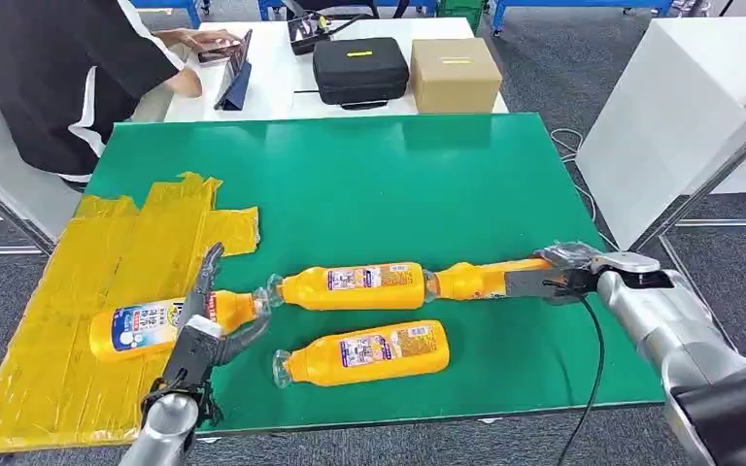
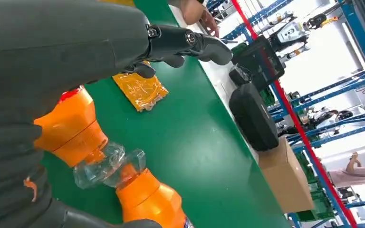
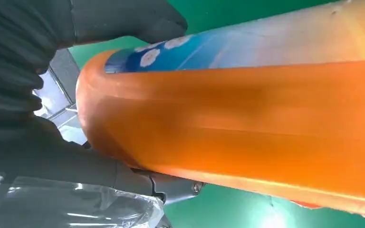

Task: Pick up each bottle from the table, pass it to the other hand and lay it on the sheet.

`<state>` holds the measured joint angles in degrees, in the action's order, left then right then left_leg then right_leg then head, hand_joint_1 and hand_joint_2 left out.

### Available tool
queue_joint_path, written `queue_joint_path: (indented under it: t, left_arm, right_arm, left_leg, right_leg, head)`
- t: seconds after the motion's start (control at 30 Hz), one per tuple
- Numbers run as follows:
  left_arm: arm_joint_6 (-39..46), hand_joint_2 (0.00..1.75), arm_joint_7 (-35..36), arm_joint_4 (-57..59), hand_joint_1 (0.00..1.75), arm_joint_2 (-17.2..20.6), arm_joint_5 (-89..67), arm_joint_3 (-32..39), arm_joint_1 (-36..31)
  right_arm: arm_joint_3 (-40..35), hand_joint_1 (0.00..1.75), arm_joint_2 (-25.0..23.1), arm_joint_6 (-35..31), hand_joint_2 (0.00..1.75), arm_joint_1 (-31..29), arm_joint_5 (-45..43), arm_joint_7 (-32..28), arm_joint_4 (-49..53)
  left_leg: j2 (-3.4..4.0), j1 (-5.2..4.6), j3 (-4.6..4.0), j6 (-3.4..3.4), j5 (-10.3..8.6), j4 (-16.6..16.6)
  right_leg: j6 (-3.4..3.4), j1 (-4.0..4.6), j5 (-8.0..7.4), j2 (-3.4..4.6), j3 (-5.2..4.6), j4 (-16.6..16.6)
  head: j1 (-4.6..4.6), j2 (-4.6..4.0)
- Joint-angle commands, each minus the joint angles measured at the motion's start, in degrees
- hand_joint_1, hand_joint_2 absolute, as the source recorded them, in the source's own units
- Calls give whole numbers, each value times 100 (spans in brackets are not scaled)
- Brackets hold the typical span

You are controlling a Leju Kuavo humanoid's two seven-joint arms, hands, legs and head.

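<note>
Where the head view looks down on the green table (image 1: 369, 184), the nearest orange bottle (image 1: 364, 351) lies on its side at about six o'clock, clear cap pointing to nine o'clock, touched by neither hand. Just beyond it, a middle bottle (image 1: 355, 287) lies the same way. At about eight o'clock the left hand (image 1: 204, 325) hovers with fingers spread wide and nothing in them, over the neck of a blue-labelled bottle (image 1: 151, 327) whose body rests on the yellow sheet (image 1: 87, 291). At four o'clock the right hand (image 1: 554, 280) clasps the base end of a fourth bottle (image 1: 471, 280), which lies in line with the middle one.

The left wrist view shows what the head view cannot: the clear caps (image 2: 107, 166) of two bottles lying nearly end to end, close enough that contact cannot be ruled out. The right wrist view shows the thumb (image 3: 123, 21) and fingers (image 3: 66, 166) wrapped round the orange body (image 3: 247, 123), with its blue flowered label.

Farther off, at twelve o'clock, a white table (image 1: 272, 73) carries a black zip case (image 1: 359, 70), a cardboard box (image 1: 455, 74) and a tablet (image 1: 236, 70), with a person in black (image 1: 58, 78) at eleven o'clock.
</note>
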<state>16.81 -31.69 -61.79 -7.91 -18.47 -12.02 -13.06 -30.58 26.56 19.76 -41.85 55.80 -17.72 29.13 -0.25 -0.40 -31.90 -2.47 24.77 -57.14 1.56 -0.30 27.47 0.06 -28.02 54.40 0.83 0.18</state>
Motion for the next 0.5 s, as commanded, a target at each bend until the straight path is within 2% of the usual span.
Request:
queue_joint_path:
  t: [0.03,0.2,0.33,0.4,0.5]
  left_arm:
    - [-68,175,31,506,0,-29,94,35,-211]
    - [-138,175,83,727,0,-63,89,62,-388]
    - [-181,175,78,884,0,-104,96,37,-488]
    - [-182,175,70,945,0,-103,120,29,-524]
    - [-141,175,75,1002,0,-86,156,23,-557]
  right_arm:
    - [-605,175,207,64,175,593,-87,142,123]
    - [-839,175,272,170,175,376,-64,456,-36]
    - [-884,175,613,176,175,531,-85,616,70]
    - [-958,175,747,125,175,588,3,957,181]
    - [-911,175,771,8,175,686,46,1190,249]
  left_leg:
    - [-28,12,-3,16,-11,16]
    - [-25,7,-15,18,-15,13]
    - [-45,4,-7,7,-9,3]
    - [-65,4,-20,11,-21,10]
    - [-64,3,-9,5,-13,5]
  right_leg:
    - [-4,11,-9,-30,14,-30]
    - [-4,6,-13,-27,1,-25]
    - [-1,4,-1,-46,13,-16]
    - [-1,4,-9,-68,6,-27]
    - [0,3,-5,-66,18,-25]
  head:
    - [0,0]
    - [0,0]
    - [0,0]
    - [-2,0]
    - [0,0]
